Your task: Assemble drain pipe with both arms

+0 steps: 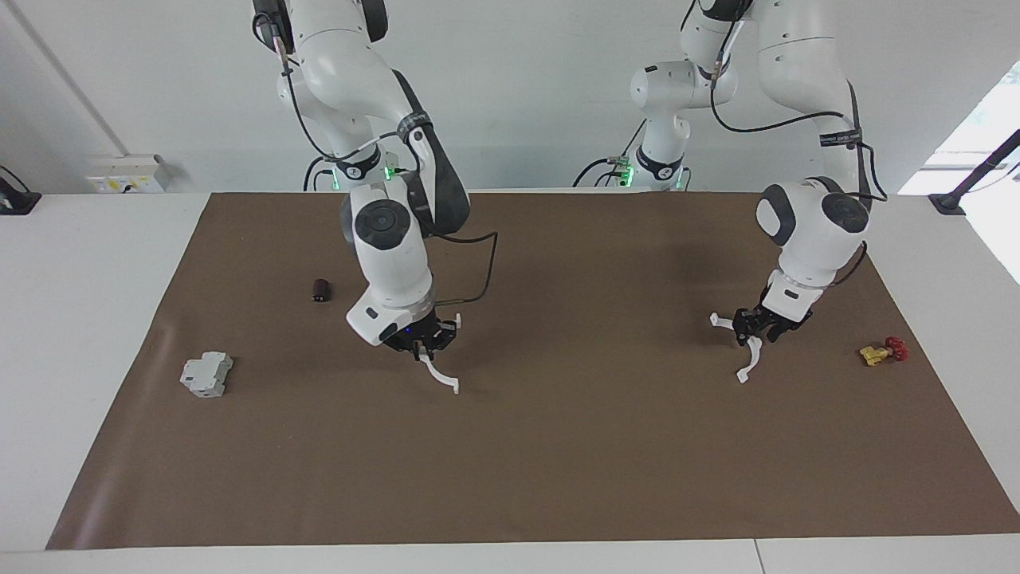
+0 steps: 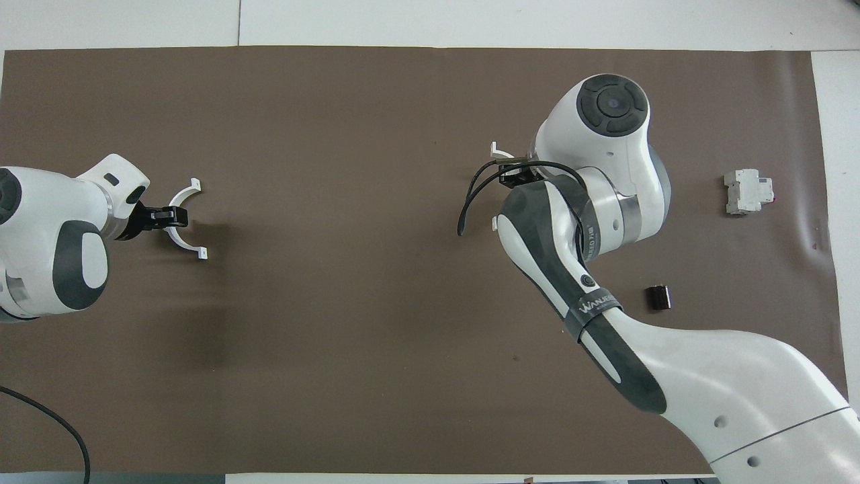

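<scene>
My left gripper point(image 1: 753, 327) point(image 2: 173, 215) is closing on one white half-ring arc point(image 1: 750, 353) point(image 2: 180, 235) a little above the brown mat, toward the left arm's end of the table. My right gripper point(image 1: 426, 344) point(image 2: 514, 176) is shut on the other white half-ring arc point(image 1: 443, 378) and holds it above the mat. In the overhead view only this arc's end tabs point(image 2: 496, 150) show past the right arm. The two arcs are far apart.
A grey boxy block point(image 1: 206, 374) point(image 2: 747, 191) lies toward the right arm's end. A small dark cylinder point(image 1: 320, 289) point(image 2: 658, 297) lies nearer to the robots. A yellow-and-red valve point(image 1: 883, 351) lies near the left gripper. The brown mat point(image 1: 558, 462) covers the table.
</scene>
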You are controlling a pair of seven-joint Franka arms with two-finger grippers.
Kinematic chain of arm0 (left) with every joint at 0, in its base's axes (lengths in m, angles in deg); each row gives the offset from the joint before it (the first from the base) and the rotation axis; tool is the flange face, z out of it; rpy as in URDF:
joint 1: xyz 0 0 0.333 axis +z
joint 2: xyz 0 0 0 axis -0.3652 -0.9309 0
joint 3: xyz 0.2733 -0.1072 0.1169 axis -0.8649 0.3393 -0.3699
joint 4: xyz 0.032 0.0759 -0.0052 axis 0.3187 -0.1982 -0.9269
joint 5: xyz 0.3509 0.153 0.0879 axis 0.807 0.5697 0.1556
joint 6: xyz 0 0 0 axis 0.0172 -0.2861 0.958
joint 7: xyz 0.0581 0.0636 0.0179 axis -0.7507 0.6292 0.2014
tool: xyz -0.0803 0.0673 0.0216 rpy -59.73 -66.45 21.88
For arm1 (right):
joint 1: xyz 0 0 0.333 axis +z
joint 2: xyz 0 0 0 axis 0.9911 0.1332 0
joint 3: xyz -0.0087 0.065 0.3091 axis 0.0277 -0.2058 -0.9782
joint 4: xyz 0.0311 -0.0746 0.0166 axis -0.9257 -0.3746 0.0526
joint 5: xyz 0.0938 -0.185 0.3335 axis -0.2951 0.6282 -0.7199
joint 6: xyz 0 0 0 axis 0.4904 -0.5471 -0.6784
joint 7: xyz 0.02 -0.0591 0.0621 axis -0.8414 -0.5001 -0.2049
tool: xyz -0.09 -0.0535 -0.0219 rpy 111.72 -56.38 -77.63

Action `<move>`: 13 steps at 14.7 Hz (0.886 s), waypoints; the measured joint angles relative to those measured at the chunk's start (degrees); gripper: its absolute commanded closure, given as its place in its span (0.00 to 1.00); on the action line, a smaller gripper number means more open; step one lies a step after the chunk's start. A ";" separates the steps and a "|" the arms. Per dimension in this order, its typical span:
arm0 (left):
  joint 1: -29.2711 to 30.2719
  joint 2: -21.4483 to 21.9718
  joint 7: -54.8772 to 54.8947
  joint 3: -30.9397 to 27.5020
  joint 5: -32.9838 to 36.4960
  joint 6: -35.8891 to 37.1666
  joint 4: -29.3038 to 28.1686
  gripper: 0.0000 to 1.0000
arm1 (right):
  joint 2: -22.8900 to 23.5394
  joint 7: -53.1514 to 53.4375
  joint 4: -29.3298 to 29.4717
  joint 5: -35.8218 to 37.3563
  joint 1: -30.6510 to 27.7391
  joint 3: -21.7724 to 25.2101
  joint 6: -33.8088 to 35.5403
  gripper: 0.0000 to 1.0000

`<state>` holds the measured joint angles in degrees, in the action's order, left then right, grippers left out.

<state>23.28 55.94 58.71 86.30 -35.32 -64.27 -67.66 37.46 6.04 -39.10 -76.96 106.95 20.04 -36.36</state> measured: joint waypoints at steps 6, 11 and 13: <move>0.02 -1.12 0.00 0.07 0.00 -1.63 -0.03 1.00 | 1.18 3.24 -3.89 -0.07 3.25 -0.01 -5.98 1.00; -0.01 -0.67 0.01 0.03 0.00 -1.69 0.70 1.00 | 1.19 3.93 -5.37 -0.11 4.03 -0.90 -7.18 1.00; -0.19 0.11 0.04 0.12 0.01 1.37 2.65 1.00 | 1.35 4.00 -6.17 -0.11 5.73 -1.16 -8.14 1.00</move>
<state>23.09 56.05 58.76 86.41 -35.31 -62.91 -65.01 38.80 10.04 -45.27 -77.07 112.68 18.88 -44.50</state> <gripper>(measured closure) 0.793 0.797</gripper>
